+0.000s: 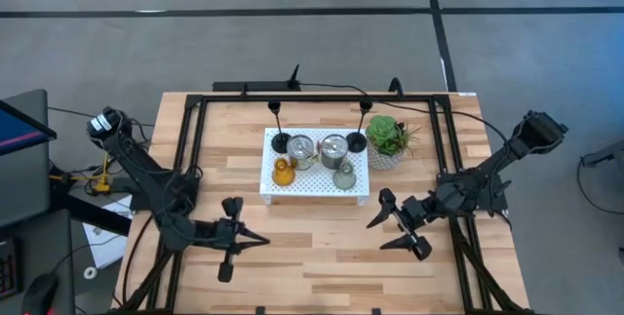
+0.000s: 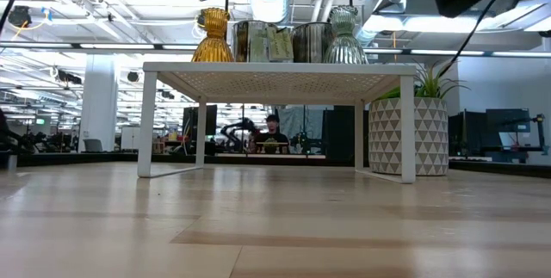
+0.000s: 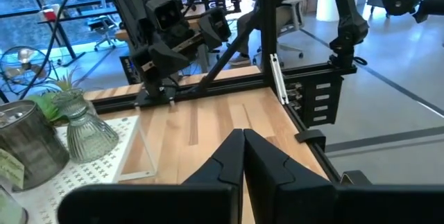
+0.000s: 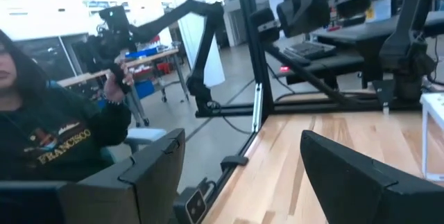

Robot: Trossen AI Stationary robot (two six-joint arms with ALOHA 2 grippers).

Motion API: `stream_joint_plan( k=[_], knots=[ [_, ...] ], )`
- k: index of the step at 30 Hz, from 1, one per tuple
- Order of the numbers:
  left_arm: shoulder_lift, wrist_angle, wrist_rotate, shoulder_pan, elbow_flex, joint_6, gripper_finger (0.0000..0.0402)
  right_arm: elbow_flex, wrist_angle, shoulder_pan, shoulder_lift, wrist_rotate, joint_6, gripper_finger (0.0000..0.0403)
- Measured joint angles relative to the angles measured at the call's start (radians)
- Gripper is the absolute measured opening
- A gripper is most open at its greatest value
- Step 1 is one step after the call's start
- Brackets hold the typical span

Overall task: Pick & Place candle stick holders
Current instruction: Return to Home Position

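Left pincer (image 1: 258,241) first, from above: mine, fingers pressed together on nothing, it hung over the table's (image 1: 322,276) front left! My right pincer (image 1: 385,232) gaped empty near the white tray's (image 1: 312,191) front right corner. All six candle stick holders (image 1: 334,147) stood on that tray, with the potted plant (image 1: 388,139) just beside it. Low view: the amber holder (image 2: 212,37) and grey-green holder (image 2: 344,35) sat up on top. Left wrist view: my fingers met, nothing between them. Right wrist view: jaws stood wide apart, a person (image 4: 48,134) beyond the table edge. Danger, I judged: a careless right-arm swing home could clip the tray's leg and topple the lot
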Motion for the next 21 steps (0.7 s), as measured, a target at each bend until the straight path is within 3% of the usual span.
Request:
stream_joint_plan(
  k=[10, 13, 21],
  knots=[
    [0.001, -0.004, -0.001, 0.002, 0.000, 0.026, 0.0010, 0.000, -0.029, -0.006, 0.000, 0.000, -0.006, 0.0276],
    [0.000, -0.005, 0.042, 0.004, 0.000, 0.030, 0.0012, 0.000, -0.038, -0.006, 0.000, -0.007, 0.034, 0.0276],
    [-0.088, -0.058, 0.090, 0.122, 0.000, 0.035, 0.0011, 0.000, -0.037, -0.032, -0.053, -0.248, 0.044, 0.0276]
  ],
)
